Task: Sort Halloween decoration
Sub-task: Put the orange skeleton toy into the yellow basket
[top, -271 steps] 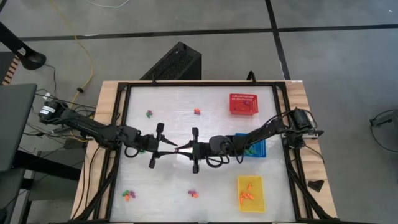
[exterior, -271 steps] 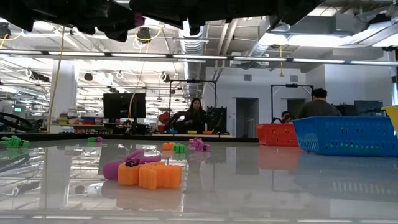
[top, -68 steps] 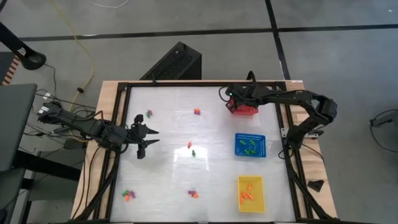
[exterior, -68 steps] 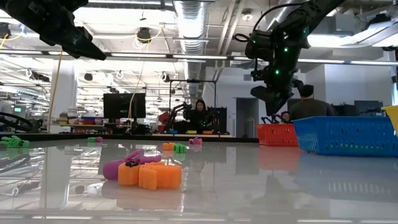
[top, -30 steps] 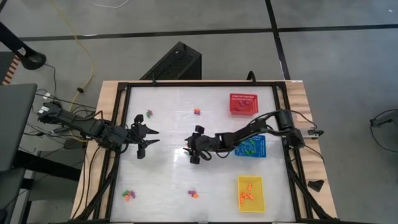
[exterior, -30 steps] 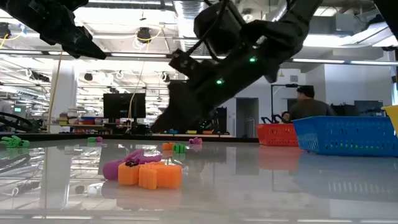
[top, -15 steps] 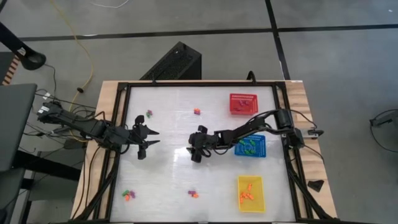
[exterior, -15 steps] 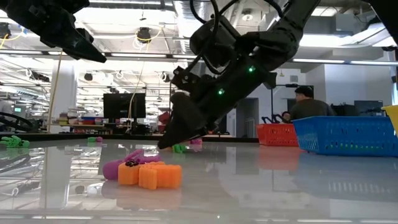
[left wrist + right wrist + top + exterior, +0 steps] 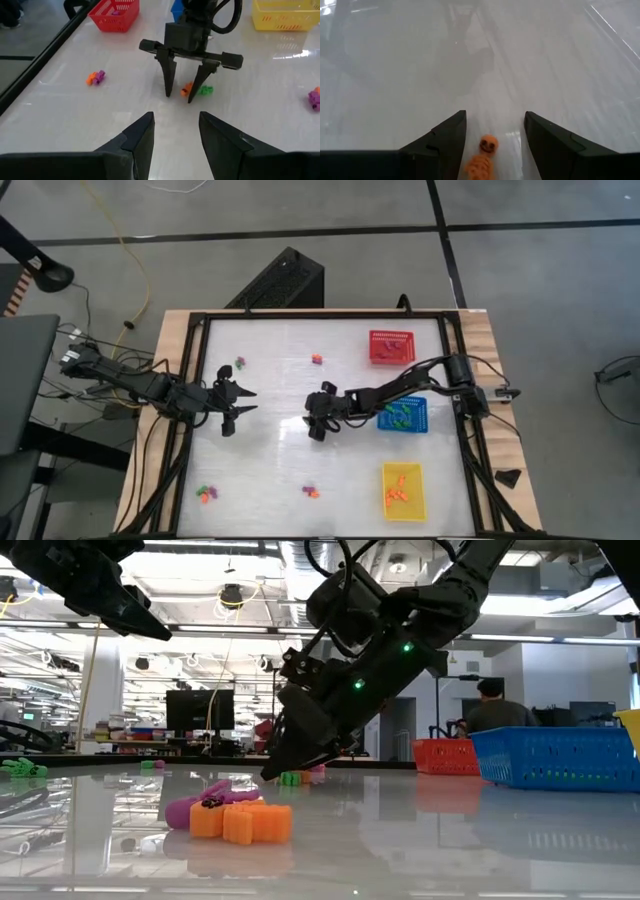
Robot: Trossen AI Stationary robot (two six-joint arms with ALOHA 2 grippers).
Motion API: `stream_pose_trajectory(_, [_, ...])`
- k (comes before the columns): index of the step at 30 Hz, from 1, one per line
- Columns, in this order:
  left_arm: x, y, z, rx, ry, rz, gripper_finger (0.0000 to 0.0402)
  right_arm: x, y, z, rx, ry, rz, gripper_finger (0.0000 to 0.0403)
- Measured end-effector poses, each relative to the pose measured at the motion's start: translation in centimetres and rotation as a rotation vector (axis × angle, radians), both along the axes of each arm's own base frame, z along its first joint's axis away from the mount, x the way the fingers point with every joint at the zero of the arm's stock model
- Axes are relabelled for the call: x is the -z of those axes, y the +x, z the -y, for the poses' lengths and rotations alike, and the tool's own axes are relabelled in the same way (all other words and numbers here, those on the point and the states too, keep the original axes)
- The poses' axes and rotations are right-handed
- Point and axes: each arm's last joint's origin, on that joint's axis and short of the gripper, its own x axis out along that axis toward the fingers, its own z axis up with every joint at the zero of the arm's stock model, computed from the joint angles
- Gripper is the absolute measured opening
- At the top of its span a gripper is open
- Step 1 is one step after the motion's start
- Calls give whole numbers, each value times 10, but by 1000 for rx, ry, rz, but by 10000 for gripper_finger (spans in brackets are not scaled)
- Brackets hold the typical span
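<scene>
Reaching low across the white counter [image 9: 300, 470], the right gripper [image 9: 181, 95] straddles an orange skeleton trinket [image 9: 481, 159] with fingers apart, a green trinket [image 9: 205, 90] just beside it, while the left gripper [image 9: 232, 401] hovers open nearby, its arm partly cut off in the low view.

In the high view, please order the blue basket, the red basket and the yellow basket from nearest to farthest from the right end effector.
From the right end effector:
1. Blue basket, beside the right arm.
2. Red basket, at the far edge.
3. Yellow basket, at the near edge.
</scene>
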Motion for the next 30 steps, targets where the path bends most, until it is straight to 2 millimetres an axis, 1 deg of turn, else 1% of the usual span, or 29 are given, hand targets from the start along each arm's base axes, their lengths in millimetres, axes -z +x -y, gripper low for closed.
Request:
stream_pose_trajectory(3, [0, 0, 0, 2, 3, -1, 147, -13, -4, 1, 35, -16, 9, 234])
stream_pose_trajectory(6, [0, 0, 0, 2, 3, -3, 147, -34, -9, -2, 61, -19, 37, 229])
stream_pose_trajectory(8, [1, 0, 0, 3, 5, -8, 147, -46, -13, -8, 71, -27, 47, 223])
stream_pose_trajectory(9, [1, 0, 0, 2, 5, -10, 147, -47, -16, -12, 70, -33, 35, 221])
stream_pose_trajectory(13, [2, -1, 0, -1, 1, -15, 147, -43, -19, -30, 69, -52, 22, 213])
stream_pose_trajectory(16, [1, -1, 0, -3, -4, -13, 147, -39, -17, -38, 78, -70, 49, 210])
stream_pose_trajectory(18, [1, -1, 0, -6, -10, -12, 147, -27, -14, -38, 99, -90, 44, 210])
stream_pose_trajectory(21, [1, 0, 0, -7, -16, -4, 147, -18, -11, -34, 129, -118, 40, 210])
stream_pose_trajectory(23, [1, 0, 0, -7, -19, 1, 147, -13, -3, -30, 148, -104, 81, 210])
stream_pose_trajectory(25, [1, 0, 0, -8, -19, 2, 147, -6, -7, -27, 146, -104, 27, 210])
stream_pose_trajectory(26, [1, 1, 0, -9, -19, 3, 147, -1, -5, -26, 144, -97, 25, 210])
stream_pose_trajectory(28, [2, 1, 0, -7, -13, -12, 147, 1, -5, -25, 167, -76, 19, 209])
stream_pose_trajectory(30, [2, 2, 1, -7, -11, -11, 147, 4, -8, -24, 174, -74, -25, 206])
